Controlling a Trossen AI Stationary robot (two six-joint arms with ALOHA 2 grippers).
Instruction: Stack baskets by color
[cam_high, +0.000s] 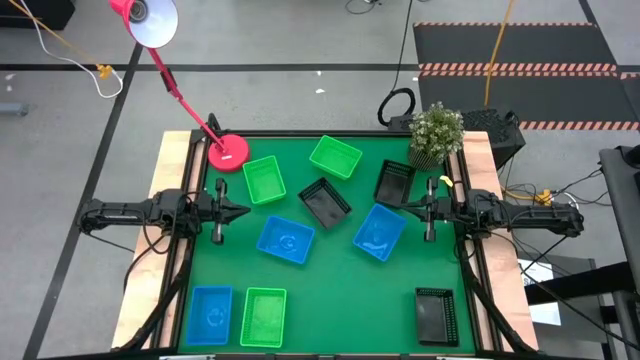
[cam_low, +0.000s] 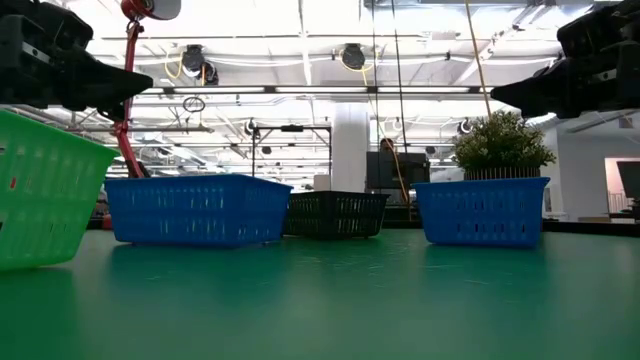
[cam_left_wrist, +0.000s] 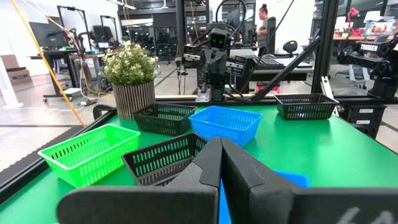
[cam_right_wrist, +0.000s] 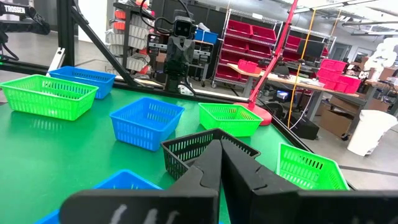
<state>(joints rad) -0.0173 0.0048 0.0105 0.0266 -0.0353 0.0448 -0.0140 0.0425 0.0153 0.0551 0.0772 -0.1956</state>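
Nine baskets stand bottom down, open side up, on the green table (cam_high: 350, 300). Three are green (cam_high: 264, 180) (cam_high: 335, 156) (cam_high: 264, 316), three blue (cam_high: 286, 240) (cam_high: 379, 231) (cam_high: 211, 314) and three black (cam_high: 325, 201) (cam_high: 394, 182) (cam_high: 436, 315). None is stacked. My left gripper (cam_high: 240, 210) hangs level above the table's left edge, shut and holding nothing; it also shows in the left wrist view (cam_left_wrist: 221, 146). My right gripper (cam_high: 408, 208) hangs level above the right edge, shut and holding nothing (cam_right_wrist: 221, 146). Both point toward the table's middle, above the baskets.
A pink lamp base (cam_high: 228, 152) stands at the far left corner, its arm slanting up and away. A potted plant (cam_high: 437, 135) stands at the far right corner. Bare green surface lies between the near baskets (cam_high: 345, 315). Wooden rails (cam_high: 170, 180) border the left and right sides.
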